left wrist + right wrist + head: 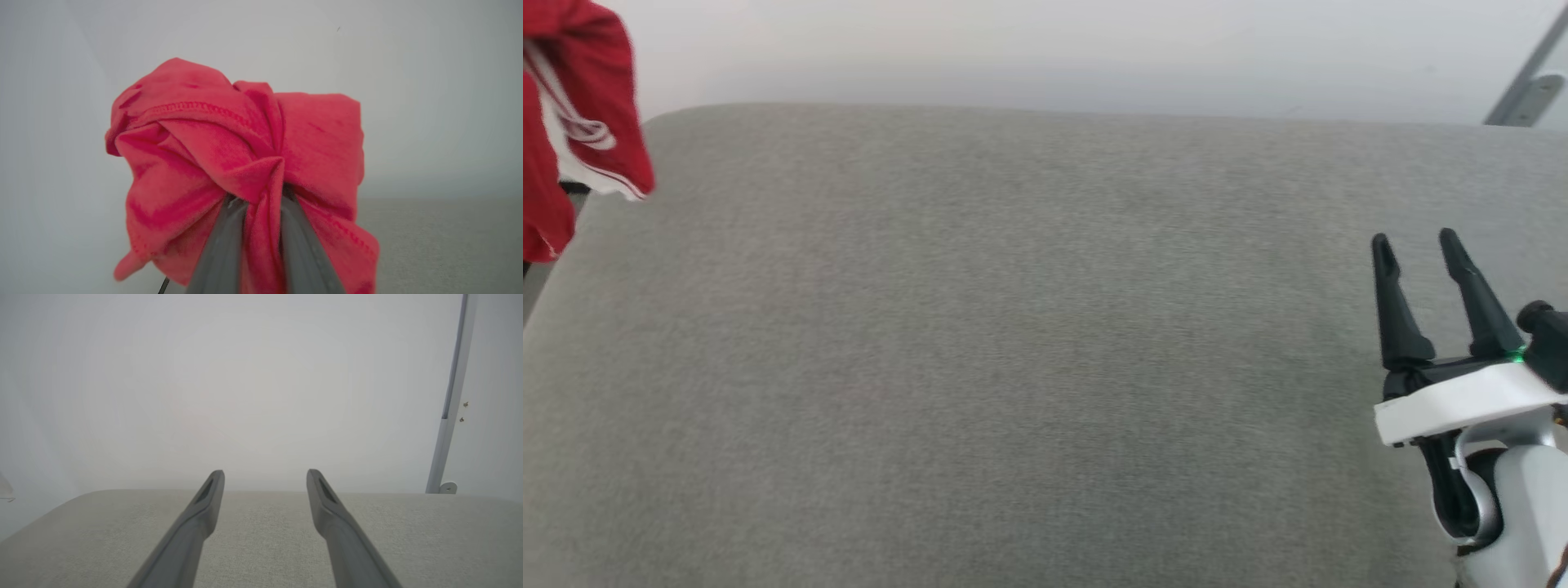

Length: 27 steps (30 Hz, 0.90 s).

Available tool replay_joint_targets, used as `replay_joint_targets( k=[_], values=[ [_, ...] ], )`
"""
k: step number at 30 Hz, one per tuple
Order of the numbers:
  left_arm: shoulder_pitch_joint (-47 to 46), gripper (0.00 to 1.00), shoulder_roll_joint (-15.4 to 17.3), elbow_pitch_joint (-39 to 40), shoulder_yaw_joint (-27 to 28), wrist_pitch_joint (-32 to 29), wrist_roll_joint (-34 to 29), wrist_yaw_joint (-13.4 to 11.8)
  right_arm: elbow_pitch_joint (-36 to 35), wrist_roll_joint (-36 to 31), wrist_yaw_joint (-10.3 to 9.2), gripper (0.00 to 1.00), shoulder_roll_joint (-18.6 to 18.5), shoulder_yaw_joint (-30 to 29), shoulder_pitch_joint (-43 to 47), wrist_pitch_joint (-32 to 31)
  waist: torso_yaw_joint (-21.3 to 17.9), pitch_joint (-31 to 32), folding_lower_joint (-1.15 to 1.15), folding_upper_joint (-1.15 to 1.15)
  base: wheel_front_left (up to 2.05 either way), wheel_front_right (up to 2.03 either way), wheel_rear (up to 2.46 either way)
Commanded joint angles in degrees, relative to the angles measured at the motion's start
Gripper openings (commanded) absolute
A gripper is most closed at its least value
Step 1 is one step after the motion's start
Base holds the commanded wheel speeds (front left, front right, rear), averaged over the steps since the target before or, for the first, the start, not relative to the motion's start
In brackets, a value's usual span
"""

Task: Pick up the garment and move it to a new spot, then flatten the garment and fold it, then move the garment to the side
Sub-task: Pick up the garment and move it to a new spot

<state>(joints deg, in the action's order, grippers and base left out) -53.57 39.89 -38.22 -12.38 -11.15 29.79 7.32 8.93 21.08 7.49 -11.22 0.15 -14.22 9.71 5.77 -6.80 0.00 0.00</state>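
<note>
The garment (572,122), red with white trim, hangs bunched in the air at the far upper left of the head view, off the left end of the grey cushion (1013,343). In the left wrist view the red fabric (229,155) is bunched around my left gripper (261,196), whose two dark fingers are shut on a pinched fold; their tips are buried in the cloth. My right gripper (1413,241) stands open over the cushion's right side, nothing between its fingers (204,498).
The grey upholstered cushion spans the whole head view, its far edge against a pale wall (1054,57). A grey metal post (449,408) with a foot bracket stands at the far right behind the cushion.
</note>
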Motion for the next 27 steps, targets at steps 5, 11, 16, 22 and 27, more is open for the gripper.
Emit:
replay_joint_targets(
  k=[5, 11, 16, 22, 27],
  values=[
    [5.6, 0.00, 0.4, 11.7, -0.2, -5.6, 2.5, -1.2, -0.9, -0.3, 0.00, 1.00, 0.2, -2.2, 1.1, 0.6, -4.4, -0.1, 0.00, 0.00, 0.00, 0.00, 0.00],
    [11.2, 0.00, -0.3, 27.0, -1.4, -12.9, 4.2, -4.6, -1.6, -0.7, 0.00, 1.00, 1.0, -4.1, 1.3, 1.1, -9.2, -1.4, 0.00, 0.00, 0.00, 0.00, 0.00],
    [14.4, 0.00, -0.6, 38.6, -3.5, -18.8, 4.4, -7.1, -1.4, -0.5, 0.00, 1.00, 1.7, -4.3, 1.0, 1.7, -13.3, -2.4, 0.00, 0.00, 0.00, 0.00, 0.00],
    [16.7, 0.00, -0.9, 46.3, -6.6, -23.9, 4.8, -7.5, -0.7, -0.1, 0.00, 1.00, 2.5, -4.0, 0.8, 2.6, -17.0, -3.4, 0.00, 0.00, 0.00, 0.00, 0.00],
    [18.7, 0.00, -2.1, 49.3, -10.7, -27.3, 5.2, -6.8, 0.2, 0.2, 0.00, 1.00, 3.1, -3.5, 0.4, 3.4, -19.7, -4.4, 0.00, 0.00, 0.00, 0.00, 0.00]
  ],
)
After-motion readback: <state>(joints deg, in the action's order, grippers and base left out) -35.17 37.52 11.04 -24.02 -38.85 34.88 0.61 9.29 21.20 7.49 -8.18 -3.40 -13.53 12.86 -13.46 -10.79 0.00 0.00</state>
